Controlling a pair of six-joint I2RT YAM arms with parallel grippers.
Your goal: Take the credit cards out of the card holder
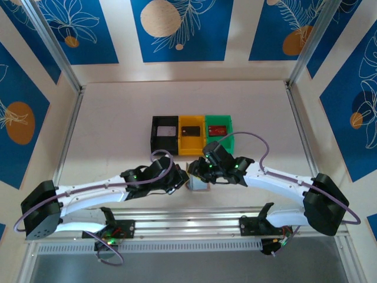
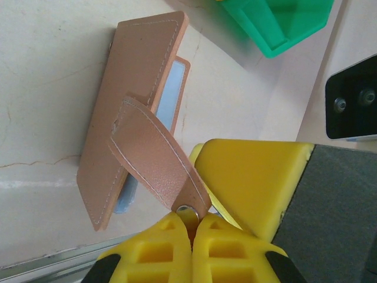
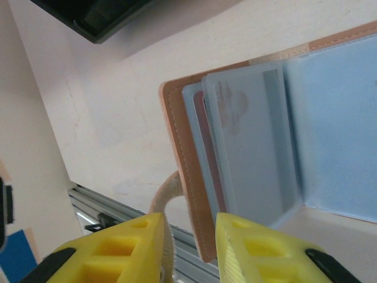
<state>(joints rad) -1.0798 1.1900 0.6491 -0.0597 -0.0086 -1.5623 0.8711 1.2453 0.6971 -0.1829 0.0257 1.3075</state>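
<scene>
— Pale tabletop [image 1: 118,118], blue leaf-print panels [image 1: 177,29] standing around it. Looking from above, what are you counting?

— Three bins sitting in a row: black bin [image 1: 164,147], yellow bin [image 1: 191,148], green bin [image 1: 227,140]. One card is lying in each: a pale grey card [image 1: 166,130], a dark card [image 1: 189,131], a red card [image 1: 218,130]. One card holder [image 1: 197,184] is held up in the air nearer the front edge, close before the yellow bin.

— What is the left wrist camera showing?

— The holder's tan outer cover [image 2: 132,100] is facing this camera, its long axis running from upper right to lower left, blue lining peeking past one edge. The left gripper [image 2: 189,219] is pinching the tip of the snap tab [image 2: 154,154], jaws closed on it.

— And the right wrist camera?

— The holder is hanging opened, pale blue pocket panels [image 3: 336,130] facing the lens, its fold running roughly top to bottom. The right gripper [image 3: 189,230] is hovering with jaws parted, the cover's lower edge sitting in the gap. A reddish strip [image 3: 207,147] is showing behind the frosted sleeve [image 3: 253,135]; whether that is a card, I cannot tell.
</scene>
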